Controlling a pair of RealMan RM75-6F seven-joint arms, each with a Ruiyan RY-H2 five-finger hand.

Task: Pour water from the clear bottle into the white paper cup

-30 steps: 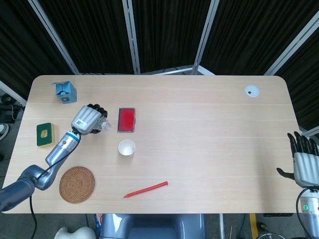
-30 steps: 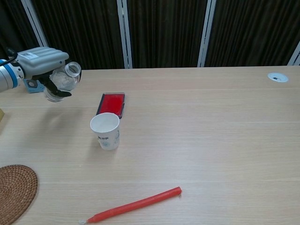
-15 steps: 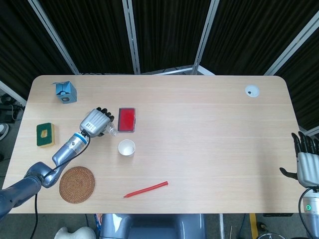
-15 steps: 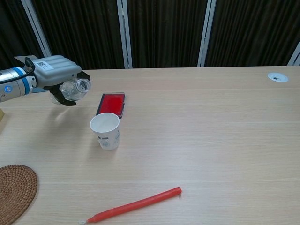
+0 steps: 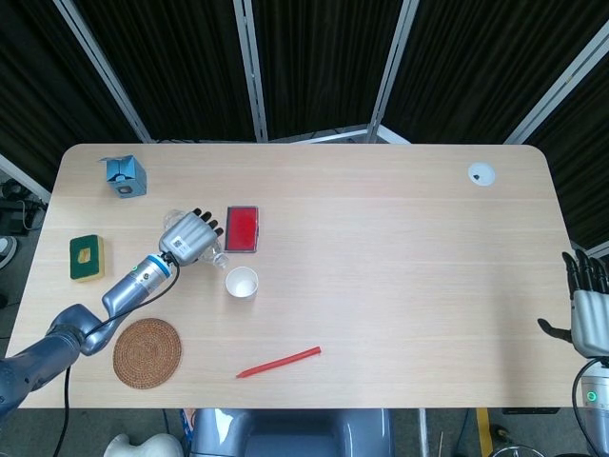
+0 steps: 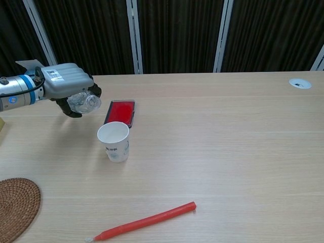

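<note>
Dark curtains behind bench. Left robot hand grips clear bottle, tilted, beside white paper cup. Advise: centre mouth over rim, tilt gradually.

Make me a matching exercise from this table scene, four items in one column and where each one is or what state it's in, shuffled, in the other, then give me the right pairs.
Items:
1. clear bottle
2. white paper cup
3. red stick
4. woven coaster

Places or states:
A. lying flat near the front edge of the table
B. held tipped in the left hand, above the table
C. standing upright just in front of the red tray
D. at the front left corner, nothing on it

Pairs: 1-B, 2-C, 3-A, 4-D
</note>
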